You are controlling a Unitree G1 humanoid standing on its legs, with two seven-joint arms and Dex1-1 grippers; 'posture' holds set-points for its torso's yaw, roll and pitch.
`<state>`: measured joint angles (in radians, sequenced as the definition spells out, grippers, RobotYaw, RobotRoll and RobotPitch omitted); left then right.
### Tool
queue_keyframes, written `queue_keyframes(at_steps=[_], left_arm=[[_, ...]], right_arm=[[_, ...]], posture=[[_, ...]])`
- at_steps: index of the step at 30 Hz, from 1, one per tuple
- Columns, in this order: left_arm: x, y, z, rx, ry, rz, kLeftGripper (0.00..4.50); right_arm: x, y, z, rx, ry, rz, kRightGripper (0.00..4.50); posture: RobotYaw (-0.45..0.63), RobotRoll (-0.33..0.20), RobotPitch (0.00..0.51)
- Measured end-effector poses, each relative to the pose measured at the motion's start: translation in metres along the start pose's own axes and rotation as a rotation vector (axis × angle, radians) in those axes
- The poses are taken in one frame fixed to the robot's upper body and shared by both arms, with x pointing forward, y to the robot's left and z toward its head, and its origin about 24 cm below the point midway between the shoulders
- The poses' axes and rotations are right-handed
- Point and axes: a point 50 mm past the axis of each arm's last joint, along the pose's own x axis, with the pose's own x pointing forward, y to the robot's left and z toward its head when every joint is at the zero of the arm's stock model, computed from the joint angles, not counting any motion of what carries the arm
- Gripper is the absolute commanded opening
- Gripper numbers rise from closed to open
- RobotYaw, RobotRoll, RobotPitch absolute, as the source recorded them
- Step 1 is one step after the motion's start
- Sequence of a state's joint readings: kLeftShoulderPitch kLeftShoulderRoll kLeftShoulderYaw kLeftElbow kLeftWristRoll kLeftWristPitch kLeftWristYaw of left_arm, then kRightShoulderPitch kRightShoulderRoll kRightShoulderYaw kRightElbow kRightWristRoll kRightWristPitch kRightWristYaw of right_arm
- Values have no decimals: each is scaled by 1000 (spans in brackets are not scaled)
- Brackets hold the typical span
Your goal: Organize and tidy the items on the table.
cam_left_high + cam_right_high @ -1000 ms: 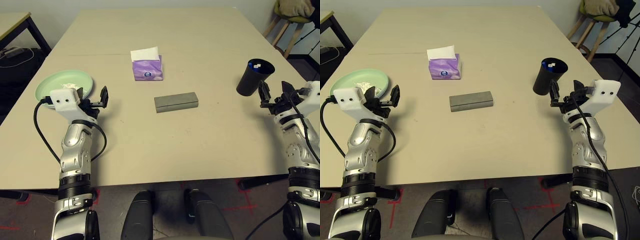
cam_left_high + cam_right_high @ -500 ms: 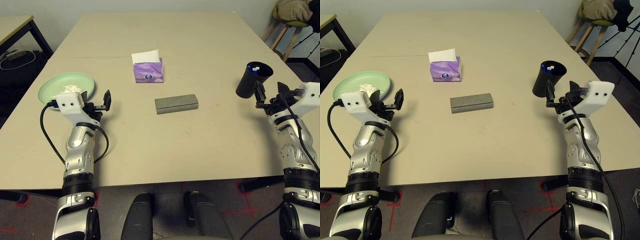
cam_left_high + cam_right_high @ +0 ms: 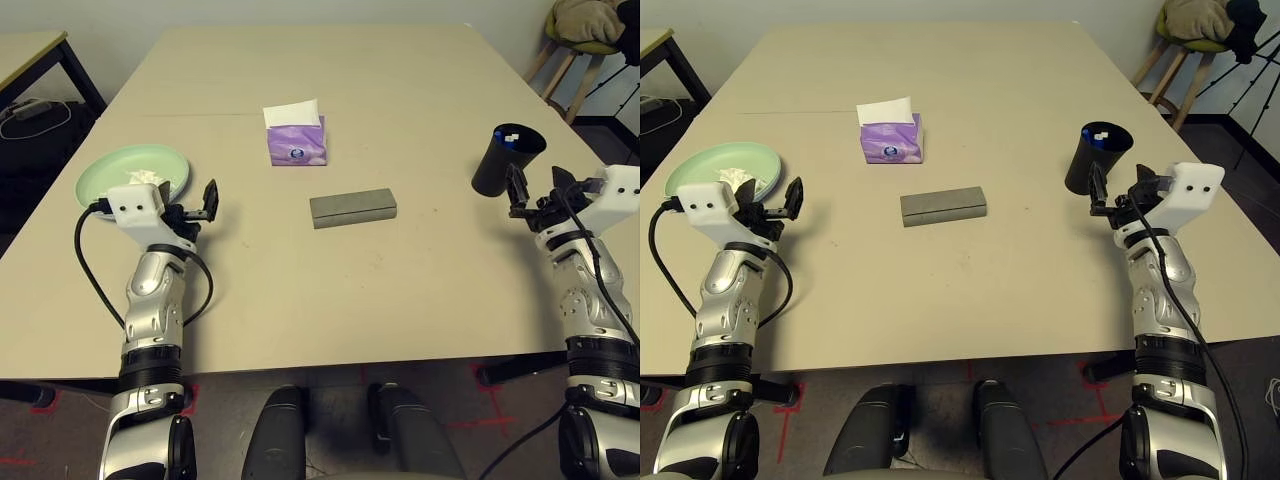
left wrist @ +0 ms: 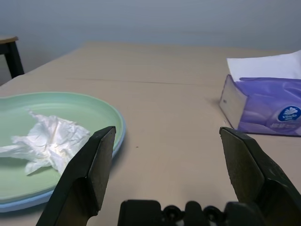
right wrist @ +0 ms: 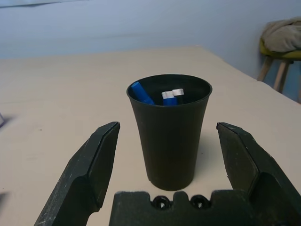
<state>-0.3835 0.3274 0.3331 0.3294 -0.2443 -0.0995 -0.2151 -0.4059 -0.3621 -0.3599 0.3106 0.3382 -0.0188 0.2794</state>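
Beige table [image 3: 400,290] carries a grey-tan glasses case [image 3: 352,207] at centre frame, a purple tissue pack [image 3: 295,140] above it. At left, a crumpled white tissue [image 4: 47,141] lies in the pale green plate [image 3: 115,165]. At right, blue-white pens [image 5: 169,96] stand in the black cup [image 3: 508,157]. Left hand [image 3: 190,205] and right hand [image 3: 530,190] both hold their 2 fingers apart, empty.

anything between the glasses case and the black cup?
No. In the left eye view, only bare table lies between the glasses case and the black cup.
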Motion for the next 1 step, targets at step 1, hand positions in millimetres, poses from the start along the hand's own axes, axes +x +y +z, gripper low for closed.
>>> queue_keyframes(at_steps=[1], left_arm=[[1,0,1,2,-2,9,4500]], right_arm=[[0,0,0,-3,1,-4,4471]], posture=[[116,0,100]])
